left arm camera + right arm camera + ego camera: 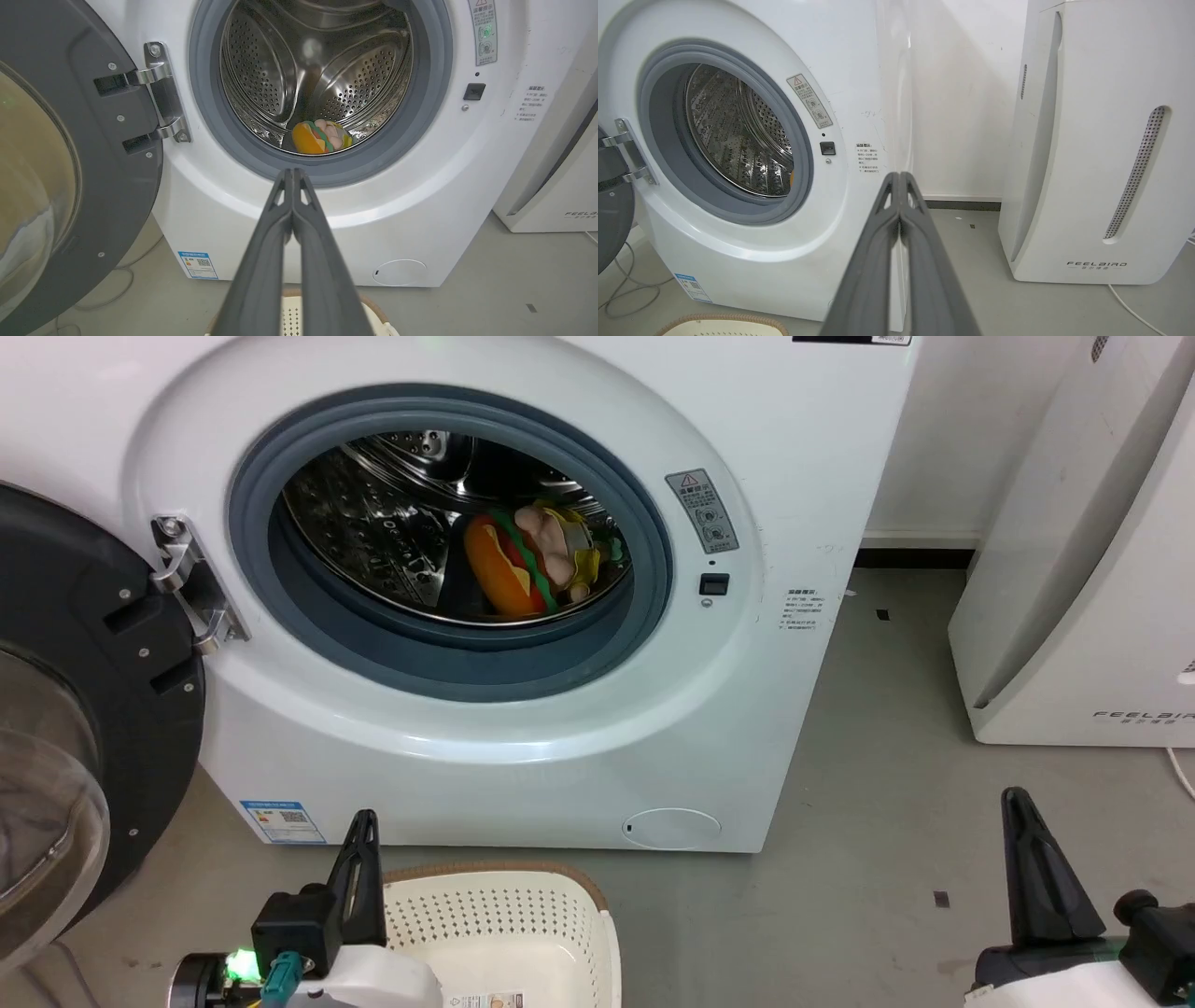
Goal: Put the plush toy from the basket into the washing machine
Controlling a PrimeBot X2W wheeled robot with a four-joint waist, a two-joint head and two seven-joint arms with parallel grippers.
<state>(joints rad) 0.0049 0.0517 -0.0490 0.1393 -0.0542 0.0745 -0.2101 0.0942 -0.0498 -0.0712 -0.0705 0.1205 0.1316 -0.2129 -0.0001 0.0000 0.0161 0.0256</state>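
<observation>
Left pincer (292, 179): your fingers are pressed together with nothing between them. Right pincer (900, 178): same, clenched on nothing.

The basket (523, 915) sits on the floor right under and just behind your left pincer's tips. The part of it in view has no toy in it. From your right pincer it is off to the left and low.

Ahead of both pincers is the washing machine (794, 448). Its door (93, 663) is swung open, to the left of your left pincer. The grey gasket (448, 653) is straight ahead of the left tips and above them.

The plush toy (320, 136) is past the gasket, lying on the bottom of the drum (280, 70). It is tipped on its side with the orange bun facing out. From the left pincer it is ahead, slightly right of the finger line and well apart, with no contact. From the right pincer it is far to the left, mostly hidden by the gasket, with just an orange sliver showing.

Handling, as a judgement: it is light, soft and squashy. The fabric is grippy rather than slippery, and it is not fragile. If you must re-grab it, pinch across the bun edge through the layers and squeeze well in, because it will compress. Don't take it by a loose flap.

The toy is already inside the drum, so placement looks done.
</observation>
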